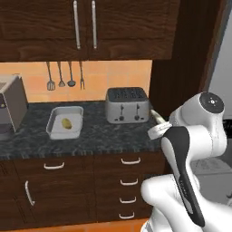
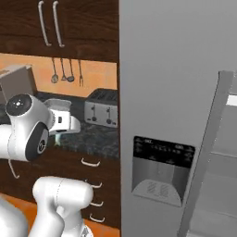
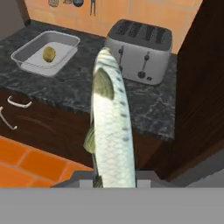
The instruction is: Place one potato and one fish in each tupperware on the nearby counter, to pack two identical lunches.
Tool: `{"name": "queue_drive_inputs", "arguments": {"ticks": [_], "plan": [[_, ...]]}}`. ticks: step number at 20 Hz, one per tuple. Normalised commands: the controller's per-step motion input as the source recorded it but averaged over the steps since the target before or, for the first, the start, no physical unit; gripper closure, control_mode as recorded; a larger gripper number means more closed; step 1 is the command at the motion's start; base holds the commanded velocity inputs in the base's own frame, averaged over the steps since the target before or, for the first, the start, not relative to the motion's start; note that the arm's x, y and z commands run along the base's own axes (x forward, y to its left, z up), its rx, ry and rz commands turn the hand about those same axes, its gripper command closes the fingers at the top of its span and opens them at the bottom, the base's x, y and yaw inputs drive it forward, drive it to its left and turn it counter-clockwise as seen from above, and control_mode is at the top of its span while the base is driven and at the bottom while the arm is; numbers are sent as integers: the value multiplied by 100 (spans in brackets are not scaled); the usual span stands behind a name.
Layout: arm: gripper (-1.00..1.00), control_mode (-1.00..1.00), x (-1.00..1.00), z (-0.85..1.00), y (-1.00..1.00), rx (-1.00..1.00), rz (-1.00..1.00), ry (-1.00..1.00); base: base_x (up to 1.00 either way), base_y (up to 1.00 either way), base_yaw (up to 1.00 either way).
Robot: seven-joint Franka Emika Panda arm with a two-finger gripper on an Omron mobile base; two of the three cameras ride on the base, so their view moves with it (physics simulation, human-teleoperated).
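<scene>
Tool: I have the tool [image 3: 114,183] closed down on the tail end of a fish [image 3: 110,122], which sticks out long and unsupported ahead of the fingers.
Fish position: I see it held in the air in front of the worktop [image 1: 95,133], over the drawer fronts, pointing toward the toaster [image 1: 127,105].
Tray: the tray [image 1: 65,121] sits on the worktop left of the toaster, with one potato [image 1: 66,123] already in it; no fish in it yet, as far as I can tell.
Slip risk: I judge the grip is short and at one end, so a quick swing could let the fish twist or slide out and drop to the floor.
Collision risk: the fish's far end could clip the toaster or the worktop's front edge if I carry it low.
Edges: the tall dark panel [image 1: 181,59] closes off the right side; the tray rim is raised.
Open room: bare worktop lies between toaster and tray, and the space to the left above it looks free.
</scene>
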Motion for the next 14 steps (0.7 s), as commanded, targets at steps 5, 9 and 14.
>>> {"name": "queue_drive_inputs", "arguments": {"ticks": [5, 9, 14], "plan": [[100, 100, 0, 0, 0, 0, 0, 0, 85, 100, -10], [100, 100, 0, 0, 0, 0, 0, 0, 50, 100, -21], [100, 100, 0, 0, 0, 0, 0, 0, 44, 98, -29]]}}
